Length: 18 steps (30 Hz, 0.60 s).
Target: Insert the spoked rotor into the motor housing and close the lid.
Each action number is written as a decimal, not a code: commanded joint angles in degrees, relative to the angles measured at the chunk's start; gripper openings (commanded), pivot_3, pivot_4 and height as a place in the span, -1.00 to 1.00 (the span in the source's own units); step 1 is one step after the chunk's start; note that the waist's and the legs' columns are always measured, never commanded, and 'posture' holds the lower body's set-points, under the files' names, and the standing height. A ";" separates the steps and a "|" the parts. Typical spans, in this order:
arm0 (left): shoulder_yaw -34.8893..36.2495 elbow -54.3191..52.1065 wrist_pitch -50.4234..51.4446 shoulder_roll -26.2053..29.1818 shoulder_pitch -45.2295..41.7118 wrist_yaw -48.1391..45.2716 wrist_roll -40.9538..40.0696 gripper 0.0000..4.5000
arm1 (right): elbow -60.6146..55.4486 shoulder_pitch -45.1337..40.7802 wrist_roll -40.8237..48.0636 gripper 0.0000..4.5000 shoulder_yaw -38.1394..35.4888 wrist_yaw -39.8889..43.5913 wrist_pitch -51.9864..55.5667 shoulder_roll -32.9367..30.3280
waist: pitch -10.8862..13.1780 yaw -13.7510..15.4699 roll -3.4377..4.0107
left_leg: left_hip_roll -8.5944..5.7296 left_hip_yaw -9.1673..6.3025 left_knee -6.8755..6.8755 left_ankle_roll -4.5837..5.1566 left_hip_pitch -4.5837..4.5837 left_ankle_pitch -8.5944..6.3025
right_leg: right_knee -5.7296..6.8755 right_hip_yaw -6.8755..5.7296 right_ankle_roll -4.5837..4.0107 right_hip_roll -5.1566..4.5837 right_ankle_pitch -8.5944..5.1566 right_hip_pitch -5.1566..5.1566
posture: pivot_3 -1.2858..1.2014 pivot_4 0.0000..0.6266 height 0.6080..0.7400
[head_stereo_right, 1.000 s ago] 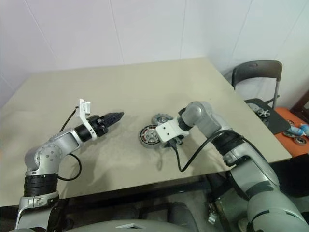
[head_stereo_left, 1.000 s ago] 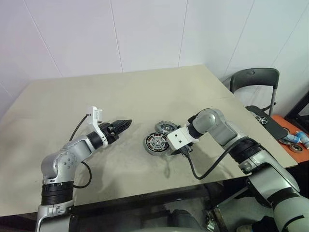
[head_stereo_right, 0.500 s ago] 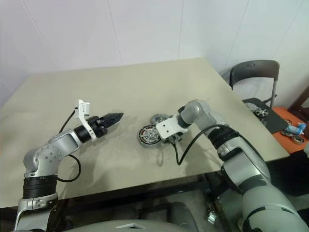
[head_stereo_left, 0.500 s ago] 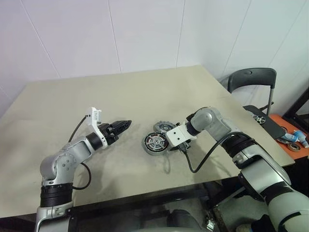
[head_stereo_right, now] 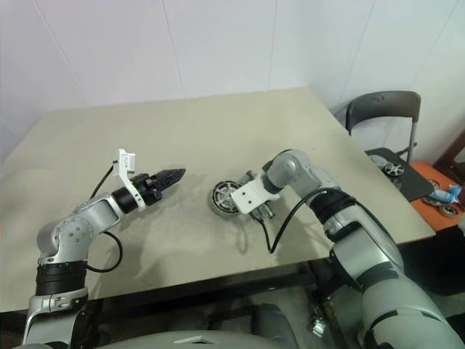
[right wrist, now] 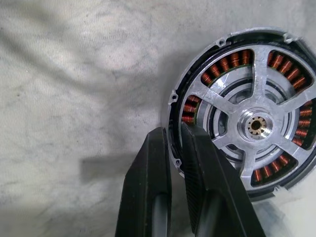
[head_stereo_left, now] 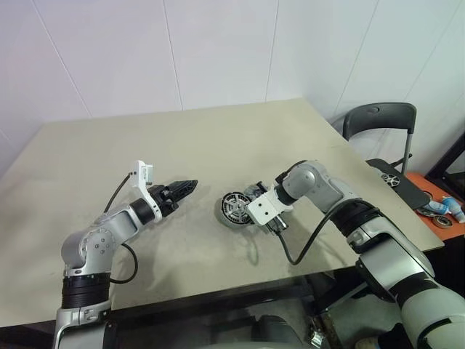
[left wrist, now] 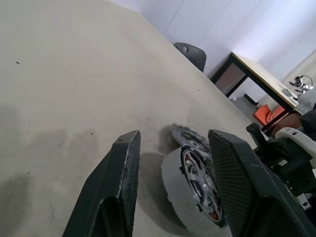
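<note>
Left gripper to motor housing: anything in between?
Nothing: bare table between the left gripper and the motor housing, in the left eye view.

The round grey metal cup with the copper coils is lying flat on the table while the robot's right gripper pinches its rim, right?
Not quite. The round grey metal motor housing with copper coils isn't lying flat. It is tipped up on its edge on the beige table, as the left wrist view shows. The right gripper does pinch its rim.

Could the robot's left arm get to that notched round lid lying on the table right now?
Probably not easily: the lid lies behind the tilted motor housing, which the right gripper pinches, blocking the left gripper.
</note>
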 commanded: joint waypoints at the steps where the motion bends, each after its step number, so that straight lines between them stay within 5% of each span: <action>1: 0.61 -0.49 -1.36 0.02 -1.37 -0.28 0.05 0.03 | -7.10 -1.05 5.23 -0.90 -3.03 7.15 16.15 0.73 | 0.01 0.13 0.01 | 0.00 -0.01 0.00 0.00 -0.03 0.00 | -0.01 0.00 -0.05 0.00 0.03 -0.03 | 0.03 -1.00 1.00; 4: 0.26 -0.43 -1.51 -0.21 -1.44 -0.38 0.13 0.03 | -14.11 -1.40 9.87 -0.90 -1.74 13.78 31.17 -2.71 | 0.02 0.43 0.03 | -0.02 -0.06 0.00 0.01 -0.22 0.00 | -0.02 -0.02 -0.07 -0.03 0.04 -0.22 | 0.03 -1.00 1.00; 10: 0.03 0.68 -2.01 -0.17 -1.86 -1.06 0.59 0.03 | -22.74 -3.50 22.41 -0.90 5.84 14.27 49.14 -12.26 | 0.04 1.61 0.06 | -0.11 -0.07 -0.02 0.14 -0.33 -0.09 | -0.20 -0.05 -0.06 -0.13 0.02 -0.27 | 0.03 -1.00 1.00; 18: -0.94 -0.35 -2.19 -1.36 -1.19 -1.10 0.88 0.03 | -16.35 -1.80 16.51 -0.90 3.65 5.11 46.20 -1.36 | 0.05 0.25 0.04 | 0.01 -0.01 -0.03 0.07 -0.24 -0.05 | -0.07 -0.05 0.07 -0.03 -0.05 -0.26 | 0.03 -1.00 1.00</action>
